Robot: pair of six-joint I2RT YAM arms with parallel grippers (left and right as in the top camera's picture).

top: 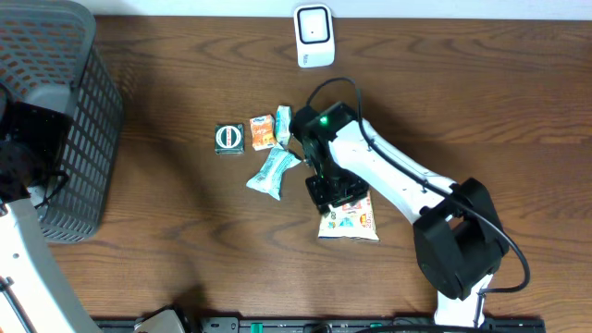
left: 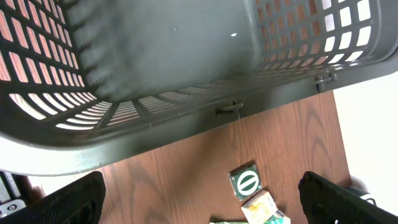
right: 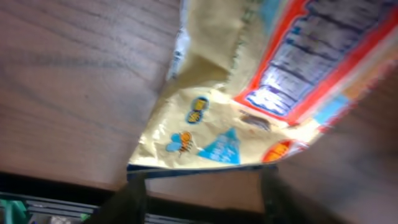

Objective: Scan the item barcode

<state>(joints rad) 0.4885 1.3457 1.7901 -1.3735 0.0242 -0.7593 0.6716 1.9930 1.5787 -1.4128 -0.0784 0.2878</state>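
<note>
Overhead view: my right arm reaches across the brown surface, and my right jaws stand directly over the far end of a yellow snack packet, which lies flat near the middle of the surface. Right wrist view: the packet, with a red-bordered printed panel, fills the blurred frame, and my two dark fingers sit at its lower edge; I cannot tell whether these jaws are clenched on it or released. Left wrist view: my left jaws are released wide, fingers at the lower corners with nothing between them, beside a dark mesh basket. Left of the snack packet lie a pale blue wrapper, an orange packet and a green-and-white square packet. A white device stands at the far edge.
</note>
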